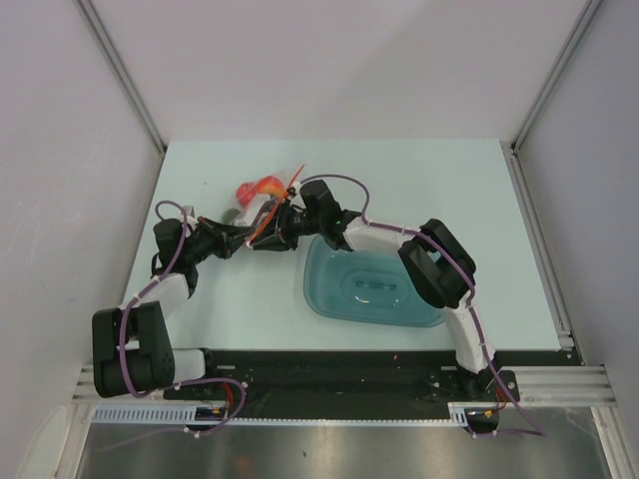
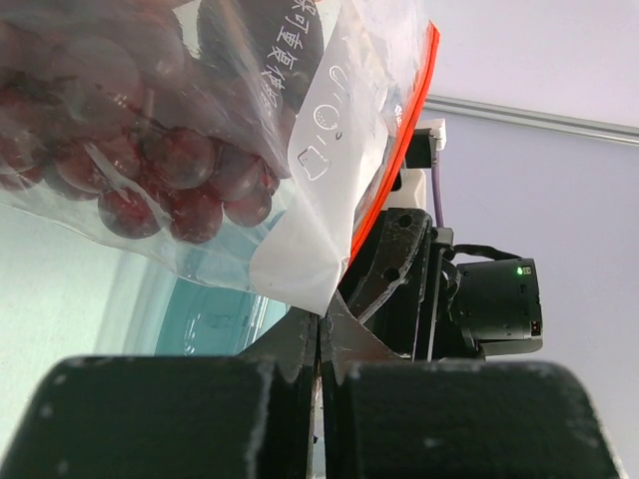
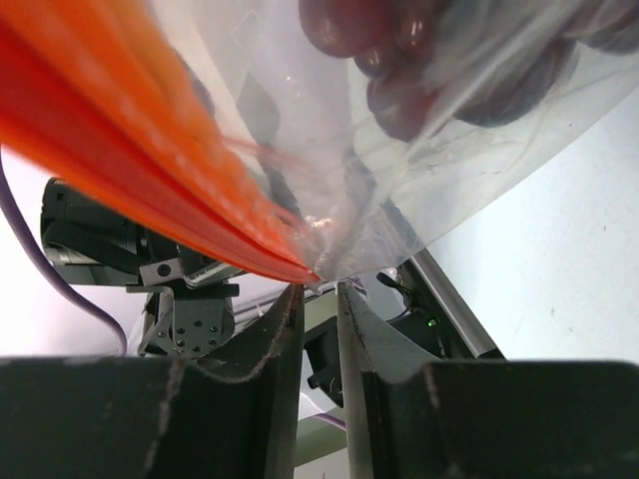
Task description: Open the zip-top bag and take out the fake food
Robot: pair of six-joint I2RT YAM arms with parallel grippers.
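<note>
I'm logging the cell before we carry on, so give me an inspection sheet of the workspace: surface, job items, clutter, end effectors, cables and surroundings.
Surface: pale table, no spills seen.
Job's things: clear bag held by the left arm, orange zip strip along one edge; dark-red grapes and other fruit inside; mouth open or shut cannot be told.
Clutter: teal tub on the table beside the right arm, nothing seen in it.
End effectors: left end effector shut on the bag's clear edge; right end effector part open at the bag beside the zip strip.
Cables: purple cable along each arm, no snag seen.
Surroundings: white walls, metal rails; nothing else seen.
</note>
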